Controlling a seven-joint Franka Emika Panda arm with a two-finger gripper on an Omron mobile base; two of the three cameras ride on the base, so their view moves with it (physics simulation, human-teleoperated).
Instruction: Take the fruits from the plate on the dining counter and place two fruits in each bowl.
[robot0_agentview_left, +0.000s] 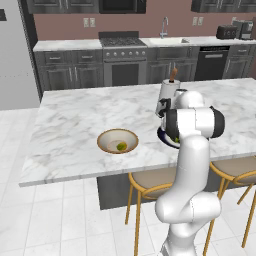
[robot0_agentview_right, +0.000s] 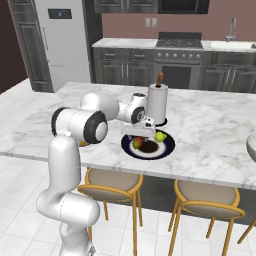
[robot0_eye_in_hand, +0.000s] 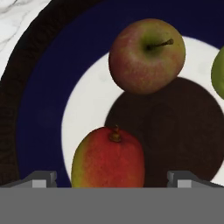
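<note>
No legible brand, label or writing on any surface. Long white marble dining counter with grey veins (robot0_agentview_left: 75, 130) carrying a round flat navy plate with white ring and dark brown centre (robot0_agentview_right: 167, 145), set close to the near counter edge above two tan round-seated stools with yellow metal legs (robot0_agentview_right: 107, 186). On plate: red-and-yellow oval fruit (robot0_eye_in_hand: 108, 158), brownish-red round fruit with short stem (robot0_eye_in_hand: 145, 56), yellow-green fruit (robot0_eye_in_hand: 218, 72) cut off at the frame edge in hand view; the first two apart, not touching. Tan-rimmed round bowl with cream inside (robot0_agentview_left: 117, 140) to the left of the plate, also near the front edge, holding one small yellow-green fruit (robot0_agentview_left: 121, 146). Rim of a glossy pale grey-white bowl (robot0_agentview_right: 251, 146) at the far right, contents hidden. White cylindrical canister with brown knob (robot0_agentview_right: 157, 103) just behind the plate. Broad bare marble left of and behind the tan bowl. Two-finger gripper (robot0_eye_in_hand: 112, 179) poised directly over the plate, jaws fully spread, straddling the red-and-yellow fruit, nothing held.
</note>
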